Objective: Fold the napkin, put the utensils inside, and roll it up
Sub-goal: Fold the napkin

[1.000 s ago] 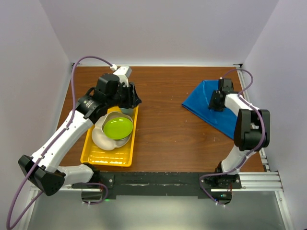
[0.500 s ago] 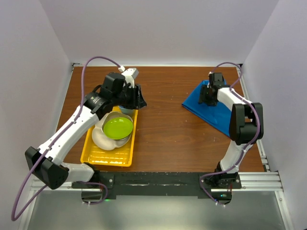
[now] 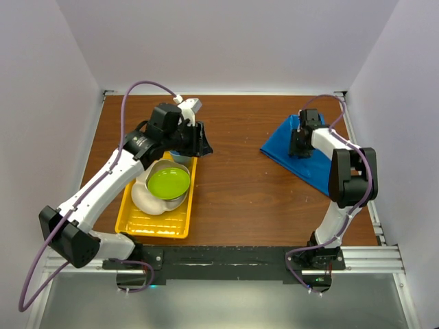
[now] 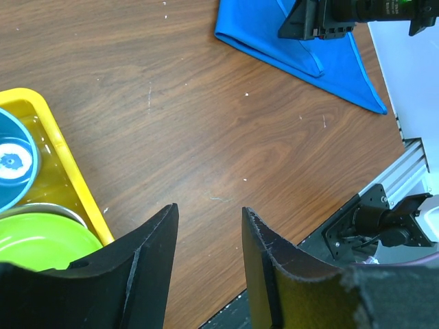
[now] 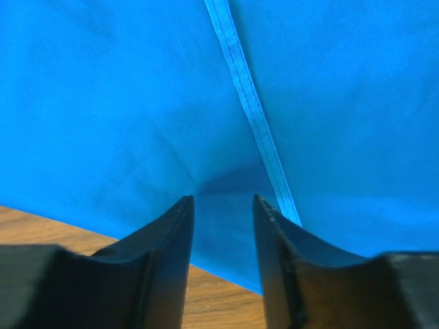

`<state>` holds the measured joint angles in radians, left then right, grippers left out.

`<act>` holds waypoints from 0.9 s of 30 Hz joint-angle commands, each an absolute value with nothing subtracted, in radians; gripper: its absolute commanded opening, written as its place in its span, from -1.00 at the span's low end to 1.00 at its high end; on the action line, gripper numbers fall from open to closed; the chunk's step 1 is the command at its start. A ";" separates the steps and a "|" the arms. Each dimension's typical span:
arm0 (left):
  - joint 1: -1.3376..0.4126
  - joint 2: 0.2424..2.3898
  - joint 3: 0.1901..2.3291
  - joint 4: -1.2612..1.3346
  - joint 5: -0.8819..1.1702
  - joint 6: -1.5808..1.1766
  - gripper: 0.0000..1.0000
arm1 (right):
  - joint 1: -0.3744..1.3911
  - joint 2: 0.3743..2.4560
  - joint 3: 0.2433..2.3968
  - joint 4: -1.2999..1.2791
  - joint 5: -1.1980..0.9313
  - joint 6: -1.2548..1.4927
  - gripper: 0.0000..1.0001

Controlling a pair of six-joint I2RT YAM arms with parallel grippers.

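Right gripper point(image 5: 221, 200): black fingers moderately parted, tips down on napkin point(image 5: 103, 103), soft cloth dimpled into dark pucker between them; no clamped fold shows. Napkin bright blue, smooth weave, ribbed hem stripe point(image 5: 255, 116) running across; lies flat, roughly triangular, at far right of wooden table point(image 3: 233, 185). Left gripper point(image 4: 208, 212): curved matte-black fingers apart, empty, above bare wood grain just beside glossy yellow tray point(image 3: 154, 225). Tray holds round blue cup point(image 4: 10, 161) and lime-green bowl point(image 4: 41, 243) with metal rim.
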<state>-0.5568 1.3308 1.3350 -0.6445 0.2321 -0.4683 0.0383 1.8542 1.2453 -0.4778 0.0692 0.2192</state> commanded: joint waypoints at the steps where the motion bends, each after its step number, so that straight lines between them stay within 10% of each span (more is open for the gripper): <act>1: -0.557 1.293 1.341 -0.612 0.256 -0.468 -0.06 | 0.031 1.825 1.223 -0.431 0.089 0.225 -0.31; 27: -0.558 1.275 1.324 -0.629 0.245 -0.485 -0.07 | 0.199 1.908 1.100 -0.333 -0.066 0.344 -0.50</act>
